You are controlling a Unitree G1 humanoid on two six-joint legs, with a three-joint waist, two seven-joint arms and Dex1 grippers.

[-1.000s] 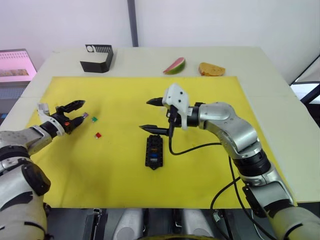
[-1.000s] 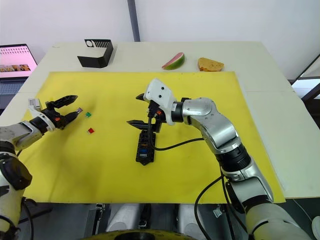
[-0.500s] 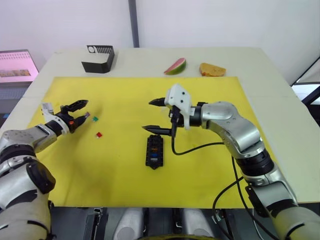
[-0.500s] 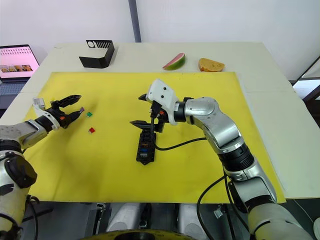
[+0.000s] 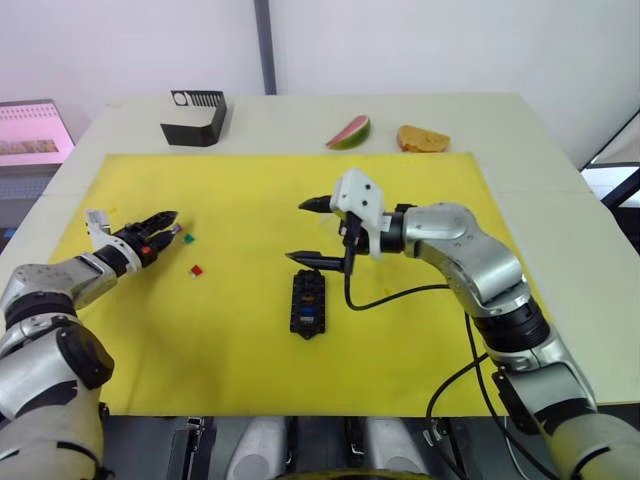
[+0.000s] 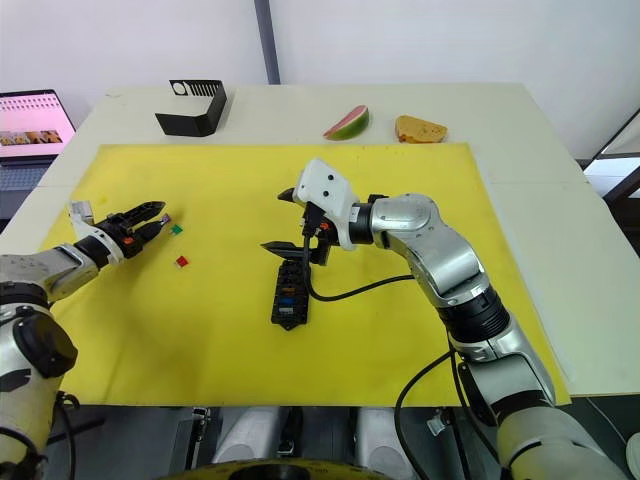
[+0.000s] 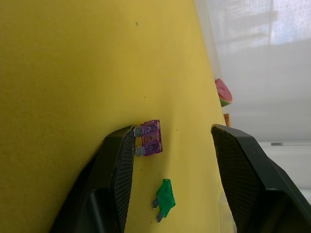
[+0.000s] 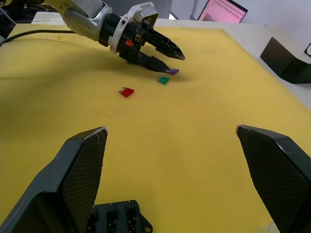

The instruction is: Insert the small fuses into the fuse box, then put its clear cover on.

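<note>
Purple translucent plastic, the small blade fuse (image 7: 151, 137) lies flat on the yellow mat (image 5: 250, 180), its metal prongs touching one finger of the left gripper (image 7: 172, 165), whose fingers stand apart around it without clamping. Just beside it lies a green fuse (image 7: 165, 199), and a red fuse (image 5: 196, 270) sits a little nearer the robot. The small black slotted fuse box (image 5: 307, 303) rests near the mat's middle, well apart from these loose fuses, with a few coloured fuses already seated in it. The right gripper (image 5: 309, 232) hovers just above the box's far end, fingers wide apart and holding nothing. To pick the purple fuse cleanly, the left fingers should probably close squarely on its plastic body rather than the prongs, keeping clear of the green one, so the prongs stay free to enter a slot. The left wrist view shows the prong contact plainly, which the head views cannot resolve; the right wrist view shows the left gripper low over the mat. Beyond the mat, a larger black box (image 5: 194, 117), a watermelon slice (image 5: 349, 131) and a bread piece (image 5: 423, 138) sit on the pale worktop (image 5: 300, 115).
</note>
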